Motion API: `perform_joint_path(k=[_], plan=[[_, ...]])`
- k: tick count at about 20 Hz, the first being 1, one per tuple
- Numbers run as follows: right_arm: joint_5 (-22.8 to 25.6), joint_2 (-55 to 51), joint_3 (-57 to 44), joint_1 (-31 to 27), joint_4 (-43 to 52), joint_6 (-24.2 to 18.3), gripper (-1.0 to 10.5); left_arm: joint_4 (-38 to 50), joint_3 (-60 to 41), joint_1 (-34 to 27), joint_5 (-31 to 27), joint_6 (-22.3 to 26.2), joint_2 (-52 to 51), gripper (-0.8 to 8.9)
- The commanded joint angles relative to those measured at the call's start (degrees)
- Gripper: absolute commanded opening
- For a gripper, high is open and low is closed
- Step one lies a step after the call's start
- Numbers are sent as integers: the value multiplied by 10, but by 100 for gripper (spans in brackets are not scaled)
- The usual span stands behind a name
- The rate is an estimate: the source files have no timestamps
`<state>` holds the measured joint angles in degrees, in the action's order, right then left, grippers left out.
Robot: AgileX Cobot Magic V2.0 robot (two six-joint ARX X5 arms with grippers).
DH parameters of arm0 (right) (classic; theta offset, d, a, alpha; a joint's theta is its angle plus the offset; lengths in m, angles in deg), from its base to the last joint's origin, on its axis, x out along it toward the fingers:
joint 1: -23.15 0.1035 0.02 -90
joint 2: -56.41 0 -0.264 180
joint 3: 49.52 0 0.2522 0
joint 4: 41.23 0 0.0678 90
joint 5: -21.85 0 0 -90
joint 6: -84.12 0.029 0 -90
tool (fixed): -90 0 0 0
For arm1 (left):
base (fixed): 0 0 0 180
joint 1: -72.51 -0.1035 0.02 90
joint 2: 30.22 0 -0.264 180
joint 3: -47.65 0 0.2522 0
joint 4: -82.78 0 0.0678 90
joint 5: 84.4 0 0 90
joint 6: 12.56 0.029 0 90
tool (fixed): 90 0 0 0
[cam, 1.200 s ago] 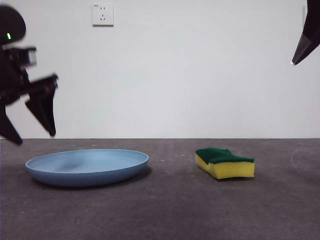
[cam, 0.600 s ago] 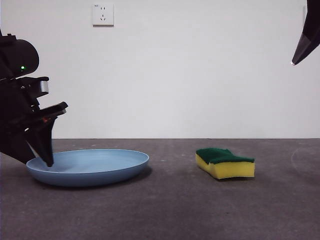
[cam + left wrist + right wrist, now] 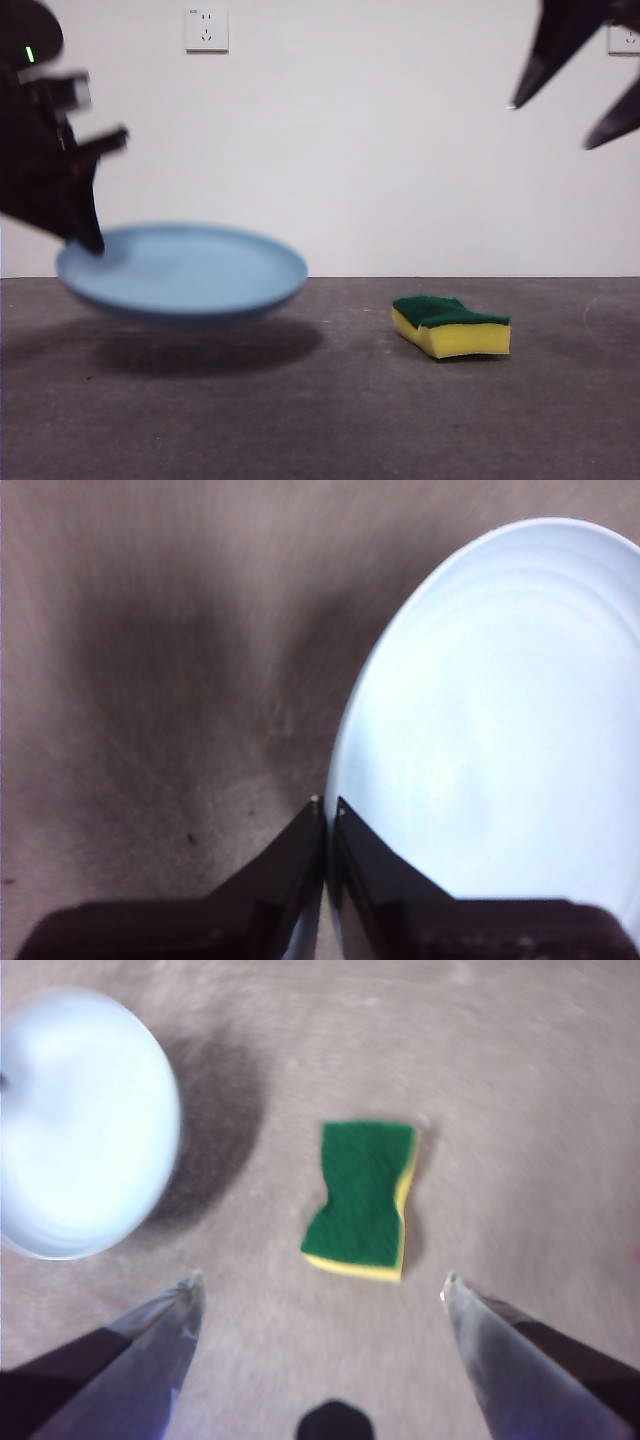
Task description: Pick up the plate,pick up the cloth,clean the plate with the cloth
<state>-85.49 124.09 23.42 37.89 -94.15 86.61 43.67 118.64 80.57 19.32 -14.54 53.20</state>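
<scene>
The light-blue plate hangs above the table at the left, its shadow on the surface below. My left gripper is shut on the plate's left rim; the left wrist view shows the jaws pinched together at the rim of the plate. The cloth, a yellow sponge with a green top, lies flat on the table to the right. My right gripper hangs high at the upper right, open and empty. In the right wrist view the cloth lies beyond the open gripper, with the plate off to one side.
A dark grey table runs to a white wall with a socket. A second socket shows at the upper right corner.
The left gripper has closed on the plate's rim and lifted it off the table. The right gripper has come up and inward, both open jaws now showing.
</scene>
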Motion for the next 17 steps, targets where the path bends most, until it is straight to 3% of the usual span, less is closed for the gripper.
perform_joint_path(k=[1, 8, 17], plan=[[35, 63, 34, 33, -1, -12, 409, -22, -2, 4, 3, 6, -66, -7], [103, 248, 112, 87, 14, -37, 409, -106, -2, 6, 2, 8, -219, -7], [117, 377, 115, 94, 53, -34, 405, -150, -2, 6, 0, 26, -233, -7]])
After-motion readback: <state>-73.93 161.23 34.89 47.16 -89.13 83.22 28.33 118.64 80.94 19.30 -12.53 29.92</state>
